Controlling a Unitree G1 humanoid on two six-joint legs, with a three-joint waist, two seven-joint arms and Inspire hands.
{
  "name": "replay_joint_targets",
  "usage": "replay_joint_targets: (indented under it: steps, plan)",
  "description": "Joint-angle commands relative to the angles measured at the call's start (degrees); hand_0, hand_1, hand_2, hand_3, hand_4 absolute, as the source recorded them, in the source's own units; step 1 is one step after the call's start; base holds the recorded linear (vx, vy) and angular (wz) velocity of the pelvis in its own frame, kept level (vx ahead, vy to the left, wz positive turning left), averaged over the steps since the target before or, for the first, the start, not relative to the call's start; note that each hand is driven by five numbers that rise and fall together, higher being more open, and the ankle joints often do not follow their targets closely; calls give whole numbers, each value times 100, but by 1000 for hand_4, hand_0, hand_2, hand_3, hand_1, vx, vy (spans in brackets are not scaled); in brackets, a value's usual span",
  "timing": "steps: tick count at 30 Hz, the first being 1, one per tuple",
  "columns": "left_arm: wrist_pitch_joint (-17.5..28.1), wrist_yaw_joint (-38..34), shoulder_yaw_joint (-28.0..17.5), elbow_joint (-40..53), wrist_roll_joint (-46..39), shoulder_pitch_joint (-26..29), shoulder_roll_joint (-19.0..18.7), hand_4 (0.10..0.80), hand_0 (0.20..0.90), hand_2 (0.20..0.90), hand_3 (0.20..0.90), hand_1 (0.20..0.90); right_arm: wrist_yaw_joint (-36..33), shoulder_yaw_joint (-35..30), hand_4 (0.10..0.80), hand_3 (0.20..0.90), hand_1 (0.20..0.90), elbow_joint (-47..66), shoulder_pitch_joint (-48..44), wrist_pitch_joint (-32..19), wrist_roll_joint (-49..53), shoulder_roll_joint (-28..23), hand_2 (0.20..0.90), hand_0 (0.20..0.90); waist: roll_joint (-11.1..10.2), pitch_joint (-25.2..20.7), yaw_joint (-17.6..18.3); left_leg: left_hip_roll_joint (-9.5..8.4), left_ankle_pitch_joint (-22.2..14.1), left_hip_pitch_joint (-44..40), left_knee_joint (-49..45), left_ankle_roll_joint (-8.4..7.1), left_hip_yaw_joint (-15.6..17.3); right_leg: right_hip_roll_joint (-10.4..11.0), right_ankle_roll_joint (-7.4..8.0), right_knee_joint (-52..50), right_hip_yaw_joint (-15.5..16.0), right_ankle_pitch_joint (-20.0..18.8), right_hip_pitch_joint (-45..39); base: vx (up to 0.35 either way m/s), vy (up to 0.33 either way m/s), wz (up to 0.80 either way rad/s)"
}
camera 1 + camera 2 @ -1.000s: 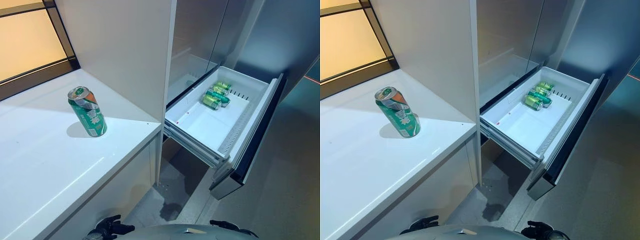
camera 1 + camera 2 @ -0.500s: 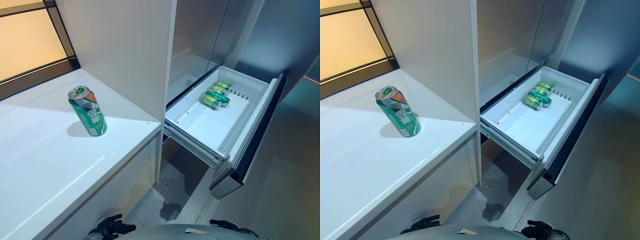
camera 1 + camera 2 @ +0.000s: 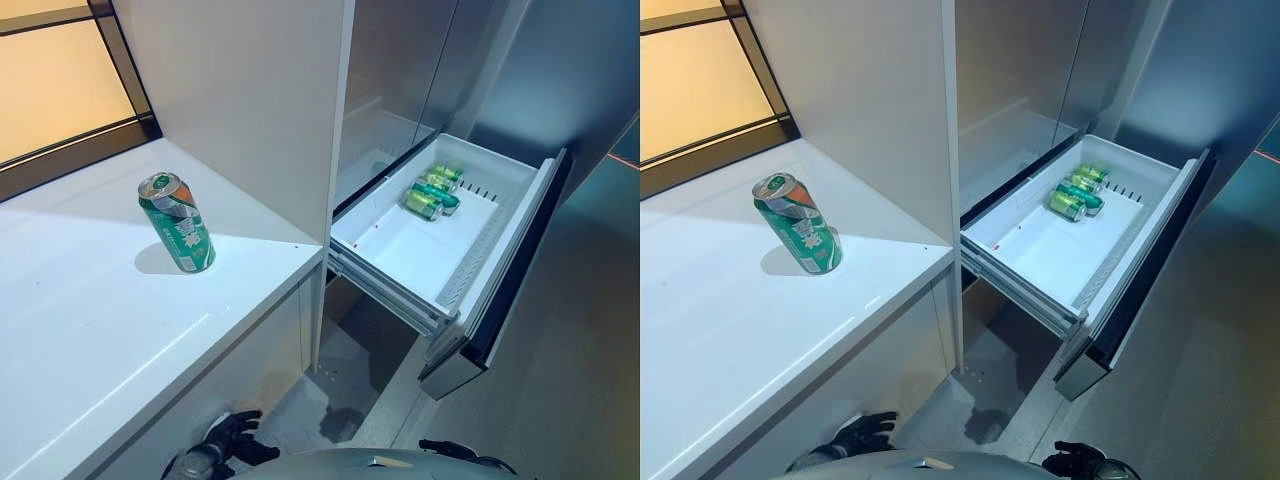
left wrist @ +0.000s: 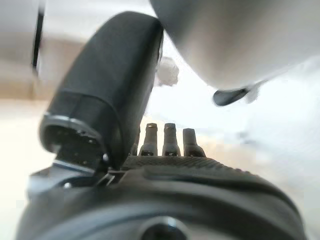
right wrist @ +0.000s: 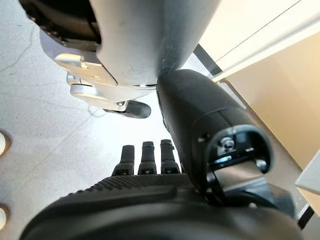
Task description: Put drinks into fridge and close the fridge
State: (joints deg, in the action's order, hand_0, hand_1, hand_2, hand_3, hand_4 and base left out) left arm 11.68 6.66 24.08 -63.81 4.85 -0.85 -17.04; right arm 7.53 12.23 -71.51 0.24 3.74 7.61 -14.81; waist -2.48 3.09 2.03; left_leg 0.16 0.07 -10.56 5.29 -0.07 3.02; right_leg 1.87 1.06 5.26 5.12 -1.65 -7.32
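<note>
A green drink can (image 3: 177, 222) stands upright on the white counter (image 3: 90, 330), left of the fridge. The fridge's lower drawer (image 3: 420, 250) is pulled out, with four green cans (image 3: 432, 189) lying on their sides at its far end. My left hand (image 3: 228, 440) hangs low below the counter's front edge, fingers relaxed and holding nothing; its wrist view shows straight fingers (image 4: 170, 137). My right hand (image 3: 1076, 461) hangs low at the bottom right, with straight empty fingers (image 5: 145, 156).
A white cabinet wall (image 3: 240, 100) rises between the counter and the fridge. The drawer's dark front panel (image 3: 520, 270) juts out over the grey floor (image 3: 560, 380). A dark-framed window (image 3: 60, 90) lines the back of the counter.
My left hand has risen a little and moved forward beneath the counter's edge. The can, the drawer and my right hand have stayed where they were.
</note>
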Motion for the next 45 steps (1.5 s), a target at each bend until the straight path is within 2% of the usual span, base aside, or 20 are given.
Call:
replay_joint_targets:
  steps: [1, 3, 9, 12, 16, 18, 21, 24, 29, 36, 42, 45]
  plan:
    - [758, 79, 588, 344, 984, 679, 73, 800, 900, 900, 900, 900, 235, 426, 800, 900, 900, -30, -202, 8, -233, 3, 900, 900, 171, -10, 112, -18, -457, 157, -29, -9, 182, 34, 483, -163, 18, 258, 59, -38, 38, -5]
    - [787, 90, 995, 733, 1349, 842, -55, 800, 900, 900, 900, 900, 294, 502, 800, 900, 900, 15, -214, 5, -301, -45, 900, 900, 194, 2, 166, -14, -465, 171, -29, -15, 209, 42, 506, -174, 0, 257, 87, -43, 28, -4]
    - [774, 174, 1706, 1941, 1696, 1403, -393, 800, 900, 900, 900, 900, 316, 678, 800, 900, 900, 153, -241, -17, -333, -138, 900, 900, 220, 25, 257, -36, -465, 226, -29, -20, 187, 69, 565, -146, 1, 208, 132, -40, 14, -6]
    - [804, 249, 1904, 2386, 1809, 1602, -542, 800, 900, 900, 900, 900, 342, 695, 800, 900, 900, 178, -258, -1, -361, -170, 900, 900, 235, 14, 270, -43, -457, 246, -29, -23, 166, 84, 576, -123, 21, 184, 139, -8, 5, -2]
    - [1202, -33, 2247, 2781, 2304, 1720, -671, 800, 900, 900, 900, 900, 330, 701, 800, 900, 900, 149, -314, -18, -370, -126, 900, 900, 227, 7, 234, -56, -462, 290, -29, -5, 150, 80, 577, -102, 42, 177, 157, -10, 2, 0]
    - [1117, 144, 2356, 3716, 2321, 1916, -954, 800, 900, 900, 900, 900, 248, 722, 800, 900, 900, 278, -279, 56, -329, -119, 900, 900, 251, 34, 222, -70, -452, 310, -29, 3, 95, 92, 575, -100, 75, 174, 162, -48, 17, 1]
    - [1027, 487, 2300, 4586, 1984, 2143, -1282, 800, 900, 900, 900, 900, 187, 726, 800, 900, 900, 409, -243, 146, -289, -109, 900, 900, 261, 46, 201, -87, -438, 325, -29, 17, 35, 95, 574, -96, 94, 169, 159, -19, 8, 2]
    - [942, 1056, 1989, 6034, 1246, 2513, -1743, 800, 900, 900, 900, 900, 45, 727, 800, 900, 900, 579, -147, 222, -229, -65, 900, 900, 285, 44, 153, -113, -418, 357, -29, 30, -59, 106, 580, -79, 116, 159, 151, -32, 3, 14]
    - [905, 1634, 1483, 7360, 55, 2726, -2044, 800, 900, 900, 900, 900, -106, 711, 800, 900, 900, 608, -4, 140, -177, 19, 900, 900, 287, 12, 87, -122, -419, 376, -29, 43, -135, 125, 582, -56, 150, 154, 128, -13, -4, 5]
    - [998, 1775, 1097, 8129, -1198, 2920, -2041, 800, 900, 900, 900, 900, -189, 698, 800, 900, 900, 545, 104, -45, -156, 74, 900, 900, 269, -20, 44, -140, -424, 396, -29, 53, -218, 128, 561, -37, 158, 154, 119, -16, -3, 8]
    - [1099, 1448, 728, 8234, -1804, 2918, -1899, 800, 900, 900, 900, 900, -169, 723, 800, 900, 900, 500, 99, -123, -91, 97, 900, 900, 237, -45, -15, -150, -428, 399, -29, 47, -261, 128, 537, -26, 165, 155, 107, 0, 0, 0]
    - [1313, 1347, 395, 8228, -2182, 2857, -1881, 800, 900, 900, 900, 900, -175, 715, 800, 900, 900, 458, 106, -132, -17, 112, 900, 900, 221, -55, -71, -153, -421, 395, -29, 43, -271, 134, 516, -26, 183, 157, 97, 0, 0, 0]
